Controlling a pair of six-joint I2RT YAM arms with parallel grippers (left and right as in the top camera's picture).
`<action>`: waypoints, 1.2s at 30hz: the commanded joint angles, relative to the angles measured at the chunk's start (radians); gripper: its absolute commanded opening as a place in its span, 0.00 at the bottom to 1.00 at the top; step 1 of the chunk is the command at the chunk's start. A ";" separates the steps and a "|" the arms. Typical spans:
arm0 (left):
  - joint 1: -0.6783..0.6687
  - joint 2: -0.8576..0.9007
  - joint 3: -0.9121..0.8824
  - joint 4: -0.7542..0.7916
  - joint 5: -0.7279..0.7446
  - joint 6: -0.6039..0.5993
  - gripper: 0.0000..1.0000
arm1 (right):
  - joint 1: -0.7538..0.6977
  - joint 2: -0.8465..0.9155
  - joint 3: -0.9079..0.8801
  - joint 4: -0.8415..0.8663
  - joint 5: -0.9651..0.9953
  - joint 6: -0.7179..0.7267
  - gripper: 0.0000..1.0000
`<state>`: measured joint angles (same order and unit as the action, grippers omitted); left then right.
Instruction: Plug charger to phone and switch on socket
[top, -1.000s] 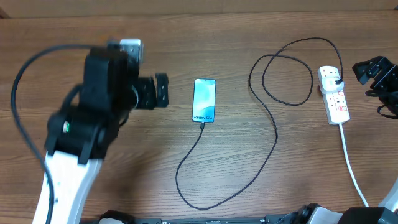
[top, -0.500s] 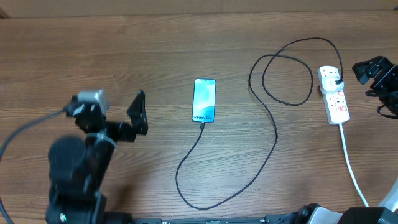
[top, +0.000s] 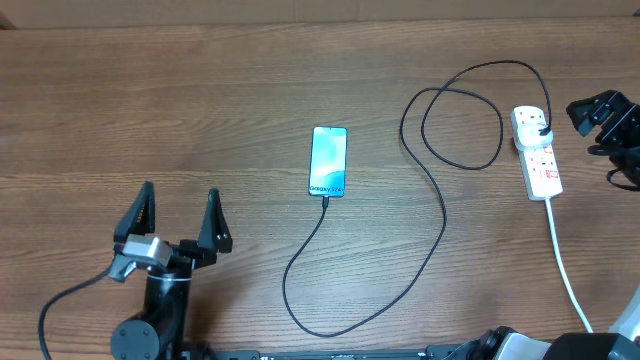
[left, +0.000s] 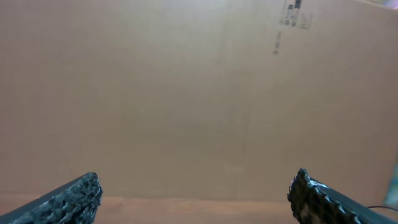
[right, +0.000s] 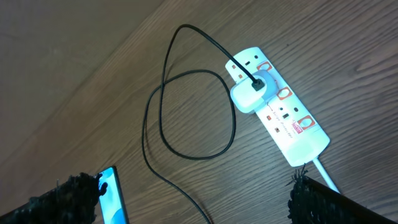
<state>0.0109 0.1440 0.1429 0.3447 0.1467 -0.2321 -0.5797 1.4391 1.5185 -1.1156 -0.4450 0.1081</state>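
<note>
1. Jaws of the right gripper (right: 193, 190) stand wide apart with nothing between them. It hangs at the right edge of the counter (top: 200, 80).
2. The socket (right: 280, 112) is the nearest thing to it, just to its left from overhead and ahead of it, toward the right finger, in the wrist view. The socket's long axis runs toward and away from the robot, with the white cord (top: 565, 260) leaving the near end. The red switches (right: 284, 93) line up along that axis. I judge the press must come down from above, and the right arm is much the nearer one. A small red label sits by the cord end, too small to read.
3. The plug (right: 249, 93) is white and is seated in the socket toward its far end.
4. The charger (top: 445, 215) loops away to the left of the right gripper, then curves back toward the phone.
5. The phone (top: 329, 160) lies well to the left, between the two grippers, with its long axis parallel to the socket's. The charger tip meets its near short edge and looks plugged in. The screen reads "Galaxy", and the rest is too small to read.
6. The left gripper (top: 180, 195) is farthest from the socket, fully spread and empty. Its view shows only a brown wall (left: 186, 93) with tiny unreadable print.
</note>
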 joint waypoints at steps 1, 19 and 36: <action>0.037 -0.073 -0.067 0.006 0.011 0.008 1.00 | 0.008 0.001 0.021 0.003 -0.001 -0.001 1.00; 0.096 -0.142 -0.137 -0.388 -0.072 -0.066 1.00 | 0.008 0.001 0.021 0.004 -0.001 -0.001 1.00; 0.095 -0.142 -0.138 -0.425 -0.104 0.149 1.00 | 0.008 0.001 0.021 0.003 -0.001 -0.001 1.00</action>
<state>0.0990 0.0132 0.0082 -0.0738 0.0620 -0.1822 -0.5785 1.4395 1.5185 -1.1164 -0.4450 0.1078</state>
